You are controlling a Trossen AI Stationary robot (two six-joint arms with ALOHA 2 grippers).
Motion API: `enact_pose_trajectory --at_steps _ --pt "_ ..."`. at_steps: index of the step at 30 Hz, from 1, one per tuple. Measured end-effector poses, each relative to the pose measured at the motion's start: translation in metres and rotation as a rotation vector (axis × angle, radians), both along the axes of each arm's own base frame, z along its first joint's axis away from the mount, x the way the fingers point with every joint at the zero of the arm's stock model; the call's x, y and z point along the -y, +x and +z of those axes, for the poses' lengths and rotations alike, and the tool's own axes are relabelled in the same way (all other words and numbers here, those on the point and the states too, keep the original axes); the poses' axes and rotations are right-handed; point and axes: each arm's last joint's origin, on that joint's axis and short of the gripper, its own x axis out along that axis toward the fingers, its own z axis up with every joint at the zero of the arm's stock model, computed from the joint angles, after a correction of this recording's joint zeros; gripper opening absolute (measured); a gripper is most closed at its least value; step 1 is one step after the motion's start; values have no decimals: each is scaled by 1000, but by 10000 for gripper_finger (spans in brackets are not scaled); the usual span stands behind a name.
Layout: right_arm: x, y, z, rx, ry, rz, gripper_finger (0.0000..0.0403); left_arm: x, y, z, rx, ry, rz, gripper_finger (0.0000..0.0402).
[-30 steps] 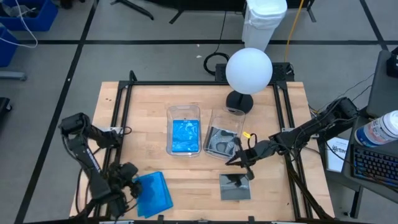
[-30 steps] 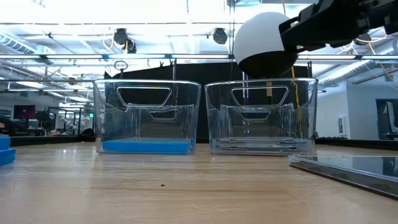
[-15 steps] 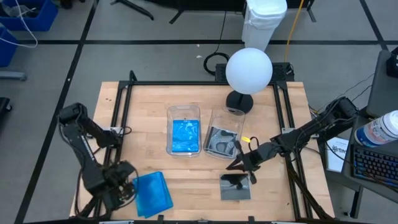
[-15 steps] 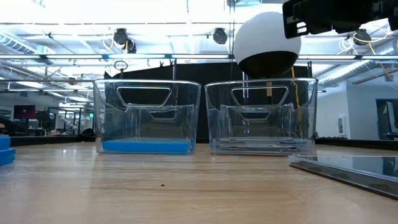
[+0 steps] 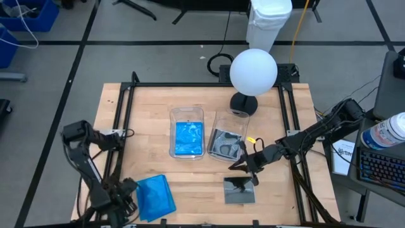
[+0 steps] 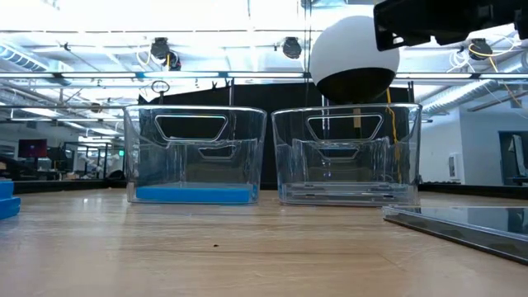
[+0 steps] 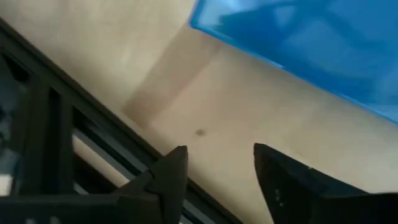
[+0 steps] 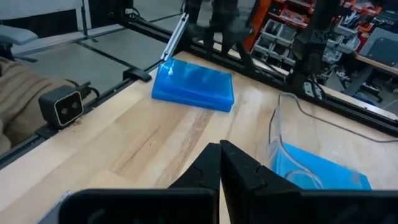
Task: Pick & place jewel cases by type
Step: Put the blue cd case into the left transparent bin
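Two grippers in play. Left gripper [image 7: 214, 171] sits low at the table's near-left corner, jaws apart w/ bare wood between them, gripping nothing; blue stack [image 5: 155, 196] lies just beside it, untouched. Right gripper [image 8: 221, 163] is pinched closed and empty, hovering above the grey case [image 5: 240, 190] near the front edge. Left tub [image 5: 187, 111] already holds blue cases, right tub [image 5: 229, 120] some grey ones. Judged approx. midway: blue stack plus one grey case remain on the table [image 5: 285, 114], none lifted yet.
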Motion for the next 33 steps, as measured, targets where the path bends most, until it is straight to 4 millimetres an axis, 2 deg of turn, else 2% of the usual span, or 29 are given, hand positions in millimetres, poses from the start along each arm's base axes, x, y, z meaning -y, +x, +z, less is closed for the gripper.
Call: enact_pose_trajectory --at_steps 4,10,11,12,14,22,33 --pt "0 0 0 2 2 1 1 0 3 -12 -34 49 3 152" --pt "0 0 0 0 4 1 3 -4 11 -15 -17 76 38 122" --pt "0 0 0 0 4 1 4 -2 14 -16 34 66 41 119" --pt "0 0 0 -2 4 2 4 6 22 -17 104 -22 68 116" --pt "0 0 0 -6 2 2 4 11 31 -20 155 -93 77 112" --pt "-2 -4 -1 -34 8 10 4 11 46 -40 117 -92 0 102" --pt "-2 -3 1 -14 17 16 4 5 53 -40 189 -39 -23 101"
